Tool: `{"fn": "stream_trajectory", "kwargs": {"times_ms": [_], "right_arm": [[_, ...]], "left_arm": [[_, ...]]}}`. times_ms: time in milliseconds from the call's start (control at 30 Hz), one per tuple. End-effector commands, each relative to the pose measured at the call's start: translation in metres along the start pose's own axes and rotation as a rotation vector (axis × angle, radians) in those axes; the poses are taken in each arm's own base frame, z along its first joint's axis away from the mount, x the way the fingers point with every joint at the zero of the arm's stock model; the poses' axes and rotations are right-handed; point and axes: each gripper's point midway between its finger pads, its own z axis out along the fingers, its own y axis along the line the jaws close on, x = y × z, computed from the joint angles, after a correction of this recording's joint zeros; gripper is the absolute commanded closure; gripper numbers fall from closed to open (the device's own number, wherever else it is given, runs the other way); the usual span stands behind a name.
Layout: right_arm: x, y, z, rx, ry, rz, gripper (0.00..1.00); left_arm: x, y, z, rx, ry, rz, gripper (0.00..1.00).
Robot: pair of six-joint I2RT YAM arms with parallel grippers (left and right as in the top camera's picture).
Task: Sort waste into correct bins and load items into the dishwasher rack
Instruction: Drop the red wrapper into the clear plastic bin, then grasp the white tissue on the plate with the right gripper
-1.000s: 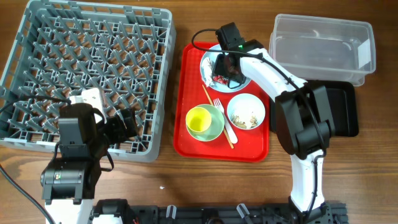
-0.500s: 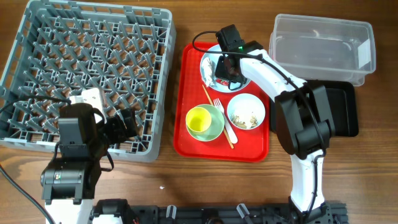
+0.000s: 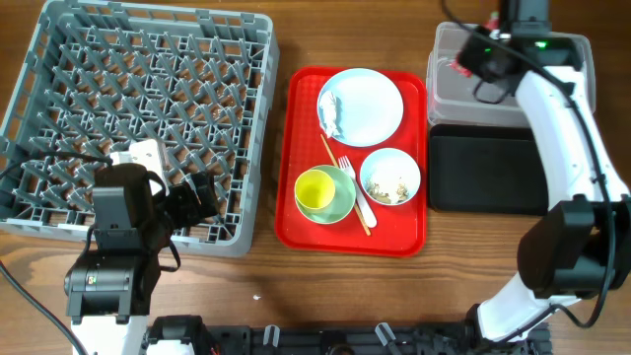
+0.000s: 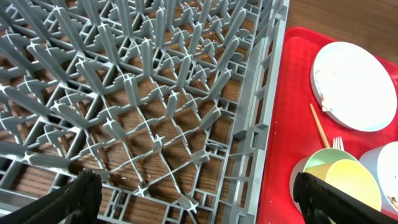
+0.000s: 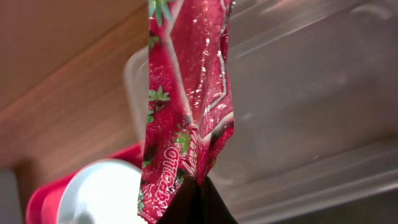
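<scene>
Crinkled red wrapper [image 5: 186, 99], now over tub [image 5: 311, 93]

Even, bright light with soft shadows; the right wrist view is blurred, its red wrapper [image 5: 186, 93] glinting.

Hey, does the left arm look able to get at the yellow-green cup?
Probably yes. The left gripper is open and empty above the rack corner, the cup stands uncovered past the rack wall, and the right gripper holds the wrapper at the clear tub.
</scene>
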Motion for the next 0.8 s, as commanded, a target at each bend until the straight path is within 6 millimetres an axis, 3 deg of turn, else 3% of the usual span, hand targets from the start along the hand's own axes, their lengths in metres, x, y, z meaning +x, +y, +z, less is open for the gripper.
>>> {"fn": "stream_trajectory", "kwargs": {"times_ms": [0, 33, 67, 100, 133, 200, 267, 367, 533, 633, 767], "right_arm": [[-0.004, -0.011, 0.02, 0.019, 0.002, -0.002, 0.49], [-0.008, -0.01, 0.023, 0.014, -0.012, -0.018, 0.34], [-0.012, -0.009, 0.023, 0.007, -0.026, -0.017, 0.07], [-0.012, -0.007, 0.022, -0.004, -0.028, -0.03, 0.0], [-0.01, 0.002, 0.019, -0.054, -0.012, -0.075, 0.0], [0.009, 0.04, 0.006, -0.265, 0.073, -0.163, 0.0], [0.038, 0.073, -0.007, -0.41, 0.162, -0.243, 0.01], [0.084, 0.103, -0.011, -0.403, 0.234, -0.385, 0.01], [0.151, 0.147, -0.001, -0.29, 0.225, -0.615, 0.03], [0.183, 0.162, 0.012, -0.287, 0.263, -0.664, 0.14], [0.224, 0.169, 0.045, -0.248, 0.337, -0.638, 0.16]], "left_arm": [[-0.006, -0.001, -0.004, 0.002, -0.016, 0.002, 0.0], [-0.006, -0.001, -0.004, 0.002, -0.016, 0.002, 0.0], [-0.006, -0.001, -0.004, 0.002, -0.016, 0.002, 0.0], [-0.006, -0.001, -0.004, 0.002, -0.016, 0.002, 0.0], [-0.006, -0.001, -0.004, 0.002, -0.016, 0.002, 0.0], [-0.006, -0.001, -0.004, 0.002, -0.016, 0.002, 0.0], [-0.006, -0.001, -0.004, 0.002, -0.016, 0.002, 0.0], [-0.006, -0.001, -0.004, 0.002, -0.016, 0.002, 0.0], [-0.006, -0.001, -0.004, 0.002, -0.016, 0.002, 0.0], [-0.006, -0.001, -0.004, 0.002, -0.016, 0.002, 0.0], [-0.006, -0.001, -0.004, 0.002, -0.015, 0.002, 0.0]]}}
